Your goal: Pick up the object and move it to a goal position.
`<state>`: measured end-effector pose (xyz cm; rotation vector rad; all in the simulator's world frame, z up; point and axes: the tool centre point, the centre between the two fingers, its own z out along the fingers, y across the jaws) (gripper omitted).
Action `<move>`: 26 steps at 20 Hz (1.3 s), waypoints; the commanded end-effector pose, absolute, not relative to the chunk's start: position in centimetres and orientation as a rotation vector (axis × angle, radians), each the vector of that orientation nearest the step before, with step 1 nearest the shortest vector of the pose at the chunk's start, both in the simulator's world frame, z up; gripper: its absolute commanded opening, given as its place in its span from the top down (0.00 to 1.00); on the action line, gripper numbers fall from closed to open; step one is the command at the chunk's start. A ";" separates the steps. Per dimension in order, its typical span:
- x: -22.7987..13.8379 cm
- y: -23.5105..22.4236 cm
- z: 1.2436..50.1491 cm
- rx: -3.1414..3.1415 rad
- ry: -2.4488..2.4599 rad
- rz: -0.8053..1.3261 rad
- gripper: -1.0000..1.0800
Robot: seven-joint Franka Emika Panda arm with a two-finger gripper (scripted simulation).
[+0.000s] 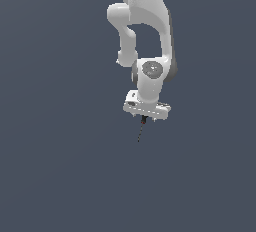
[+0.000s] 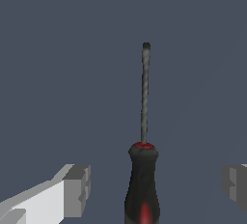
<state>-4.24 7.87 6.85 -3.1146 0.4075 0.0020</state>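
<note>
Screwdriver (image 2: 143, 170) between jaws, clear gaps both sides; jaws wide open, gripping nothing; handle base cut off.

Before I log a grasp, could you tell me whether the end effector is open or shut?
Open: in the wrist view both fingers stand apart from the screwdriver's handle, gaps either side.

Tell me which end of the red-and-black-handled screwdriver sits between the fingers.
The handle end of the red-and-black-handled screwdriver; its thin dark shaft points away from the white gripper, beyond both fingers.
</note>
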 end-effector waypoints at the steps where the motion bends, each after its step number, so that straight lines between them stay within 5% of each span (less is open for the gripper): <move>1: -4.4 8.1 6.6 -3.113 0.421 0.000 0.04; 22: -4.5 8.2 1.5 -3.113 0.424 0.000 0.04; 23: -4.5 8.2 1.5 -3.113 0.424 0.000 1.00; 26: -4.5 8.2 1.5 -3.113 0.424 0.000 1.00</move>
